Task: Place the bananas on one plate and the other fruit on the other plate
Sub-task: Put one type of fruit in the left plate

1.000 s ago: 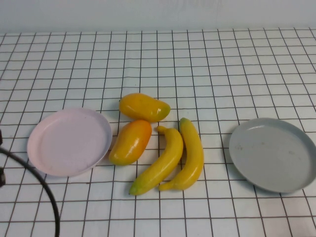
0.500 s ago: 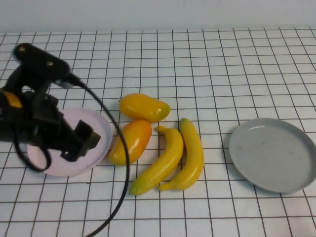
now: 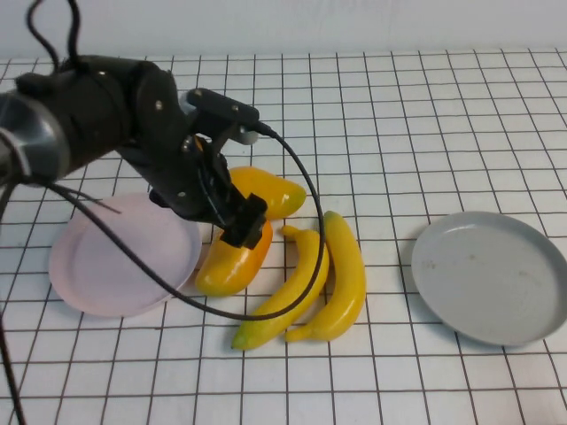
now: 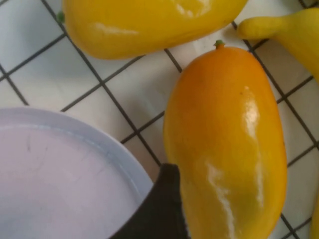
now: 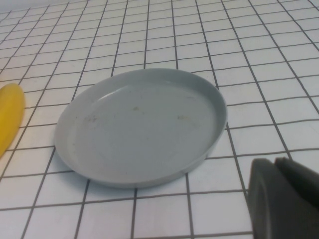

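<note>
My left gripper (image 3: 241,228) is open and low over the redder orange fruit (image 3: 229,258). In the left wrist view one finger (image 4: 162,209) stands between the pink plate's rim (image 4: 117,149) and this fruit (image 4: 229,144). The yellower fruit (image 3: 266,190) lies just behind it and shows in the left wrist view (image 4: 149,25). The pink plate (image 3: 106,266) is empty, partly under the arm. Two bananas (image 3: 292,292) (image 3: 347,274) lie side by side right of the fruits. The grey-blue plate (image 3: 492,276) is empty. My right gripper (image 5: 274,199) is shut, near that plate (image 5: 144,124), out of the high view.
The table is a white surface with a black grid (image 3: 399,133). The left arm's black cable (image 3: 177,292) loops over the pink plate and in front of the orange fruit. A banana's end (image 5: 10,117) shows at the edge of the right wrist view.
The left arm has swung in from the left, passed over the pink plate and now has its gripper down at the redder orange fruit. The fruits, bananas and plates have not moved.
</note>
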Robot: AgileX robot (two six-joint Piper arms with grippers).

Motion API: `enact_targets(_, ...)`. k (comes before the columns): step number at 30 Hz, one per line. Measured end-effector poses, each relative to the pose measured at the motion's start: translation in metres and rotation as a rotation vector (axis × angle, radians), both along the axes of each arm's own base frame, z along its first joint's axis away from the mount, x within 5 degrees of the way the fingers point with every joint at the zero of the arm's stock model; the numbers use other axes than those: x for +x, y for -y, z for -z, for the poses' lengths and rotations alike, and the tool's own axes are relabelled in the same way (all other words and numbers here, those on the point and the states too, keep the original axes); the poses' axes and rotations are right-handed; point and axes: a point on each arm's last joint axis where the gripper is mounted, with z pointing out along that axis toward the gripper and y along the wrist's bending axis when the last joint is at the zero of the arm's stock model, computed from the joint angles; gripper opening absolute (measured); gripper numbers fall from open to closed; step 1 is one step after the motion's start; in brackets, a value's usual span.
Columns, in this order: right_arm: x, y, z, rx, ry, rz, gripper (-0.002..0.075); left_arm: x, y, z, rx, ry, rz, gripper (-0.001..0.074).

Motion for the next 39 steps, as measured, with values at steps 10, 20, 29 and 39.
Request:
enact_targets(10,0.0,0.0,0.0,0.0,0.0,0.0,-0.0015,0.024,0.017,0.057,0.064,-0.106,0.012,0.0668)
enact_targets(20,0.0,0.0,0.0,0.0,0.0,0.0,-0.0015,0.033,0.019,0.046,0.072,-0.074,-0.003,0.0565)
enact_targets(29,0.0,0.0,0.0,0.0,0.0,0.0,-0.0015,0.016,-0.009,-0.033,0.091,0.048,-0.034,0.0564)
enact_targets(39,0.0,0.0,0.0,0.0,0.0,0.0,-0.0015,0.029,-0.12,-0.023,0.072,-0.051,-0.408,0.0564)
